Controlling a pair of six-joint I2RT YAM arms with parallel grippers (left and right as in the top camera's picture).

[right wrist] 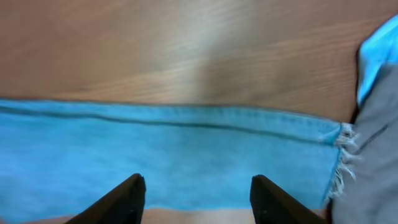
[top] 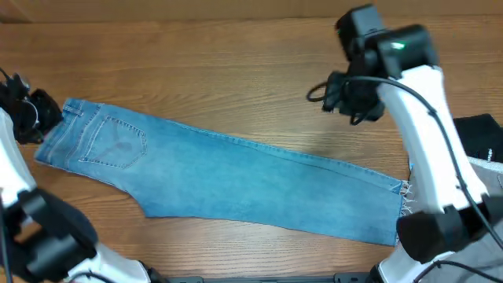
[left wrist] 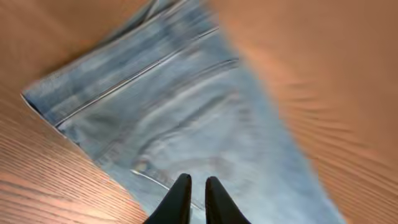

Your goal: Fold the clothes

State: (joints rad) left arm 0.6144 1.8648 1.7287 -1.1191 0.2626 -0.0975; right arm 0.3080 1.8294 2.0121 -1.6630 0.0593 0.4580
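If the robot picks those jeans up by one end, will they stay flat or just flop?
Probably flop: the jeans are soft denim lying flat on the table, already folded leg over leg, so a lifted end should drape and drag. They look fairly heavy for cloth. The frayed hem may snag slightly; rolling or tipping seems unlikely.

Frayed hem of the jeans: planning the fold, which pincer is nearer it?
Right. The right pincer hovers over the leg beside the frayed hem; the left pincer sits at the waistband end.
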